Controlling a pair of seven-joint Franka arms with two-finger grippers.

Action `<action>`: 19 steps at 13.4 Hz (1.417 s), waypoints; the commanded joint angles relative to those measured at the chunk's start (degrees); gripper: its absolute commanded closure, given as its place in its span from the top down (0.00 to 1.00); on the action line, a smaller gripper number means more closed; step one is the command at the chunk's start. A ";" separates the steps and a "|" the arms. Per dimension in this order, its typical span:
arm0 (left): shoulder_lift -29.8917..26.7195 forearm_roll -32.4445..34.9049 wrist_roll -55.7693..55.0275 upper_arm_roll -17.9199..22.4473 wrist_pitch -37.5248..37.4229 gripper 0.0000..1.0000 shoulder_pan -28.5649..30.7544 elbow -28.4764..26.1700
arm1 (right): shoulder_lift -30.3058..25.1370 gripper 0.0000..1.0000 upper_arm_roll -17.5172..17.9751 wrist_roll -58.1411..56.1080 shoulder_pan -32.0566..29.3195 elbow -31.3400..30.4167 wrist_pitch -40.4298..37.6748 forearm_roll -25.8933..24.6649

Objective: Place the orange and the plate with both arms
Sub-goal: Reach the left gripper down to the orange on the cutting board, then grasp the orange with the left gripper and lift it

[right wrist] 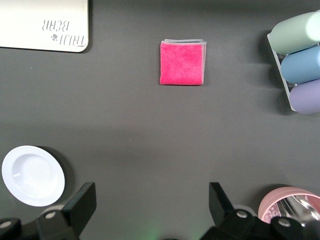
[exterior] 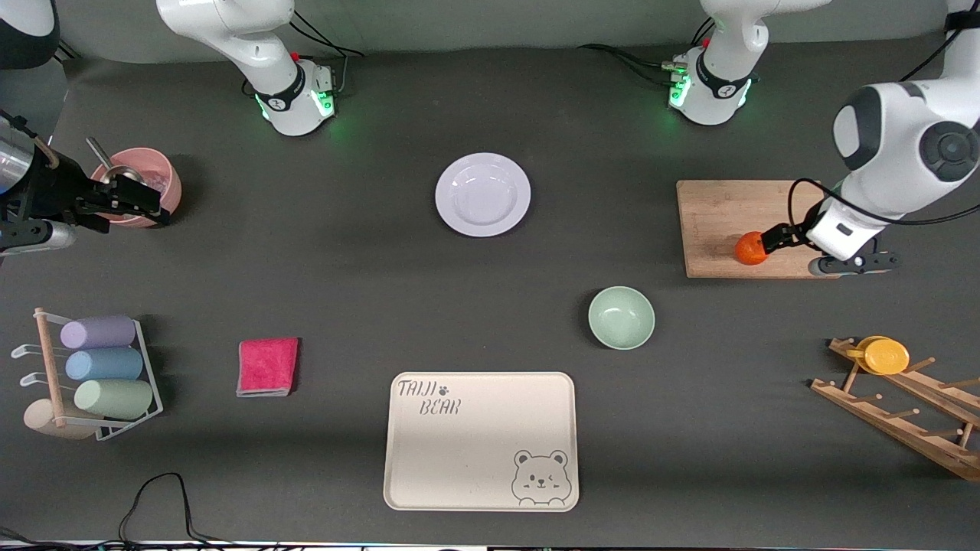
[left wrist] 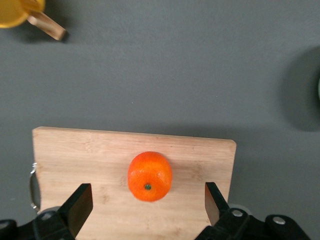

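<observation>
Tabletop [exterior: 490, 306]: dark grey, carries everything below.
Bear tray [exterior: 481, 441]: cream, rectangular, at the edge nearest the front camera, mid-table.
Cutting board [exterior: 727, 207]: wooden, toward the left arm's end; the orange lies on it.
Cup rack [exterior: 96, 375]: toward the right arm's end, with lilac, blue and green cups lying on their sides.
Peg rack [exterior: 903, 405]: wooden, toward the left arm's end, a yellow mug [exterior: 886, 356] resting on it.
Plate [exterior: 483, 194]: white, upright on the tabletop, mid-table, close to the robots' bases, well apart from the orange.
Pink bowl [exterior: 145, 180]: toward the right arm's end, with a metal utensil inside.
Mint bowl [exterior: 621, 317]: between board and tray.
Pink cloth [exterior: 268, 366]: folded, beside the cup rack.
Left pincer [exterior: 768, 245]: high over the board, fingers [left wrist: 80, 205] spread wide to either side of the orange, not touching it.
Right pincer [exterior: 126, 200]: over the tabletop just beside the pink bowl, fingers [right wrist: 82, 202] spread, nothing between them.
Orange [exterior: 751, 249]: on the board's edge nearer the front camera, stem end up.
</observation>
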 commanded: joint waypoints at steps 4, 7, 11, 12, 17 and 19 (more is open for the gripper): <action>4.11 0.90 -0.30 0.17 18.66 1.00 -0.61 -12.00 | 1.07 1.00 0.02 1.50 0.11 1.61 0.44 0.10; 6.75 0.81 -0.39 0.26 20.54 1.00 -1.40 -13.33 | 2.30 1.00 0.02 1.50 0.11 1.61 1.84 0.28; 8.25 0.81 -0.39 0.34 23.97 1.00 -1.84 -14.74 | 2.92 1.00 -0.07 1.50 -0.15 1.61 2.46 2.30; 8.42 0.81 -0.30 0.43 23.97 0.99 -1.84 -14.74 | 3.01 1.00 -0.16 1.50 -0.24 1.43 2.46 2.30; 8.25 0.81 -0.30 0.34 23.00 0.00 -1.93 -14.57 | 3.01 1.00 -0.16 1.59 -0.15 1.52 2.29 2.30; 8.08 0.81 -0.39 0.34 22.83 0.00 -1.93 -14.30 | 3.01 1.00 -0.07 1.68 -0.06 1.52 2.37 2.65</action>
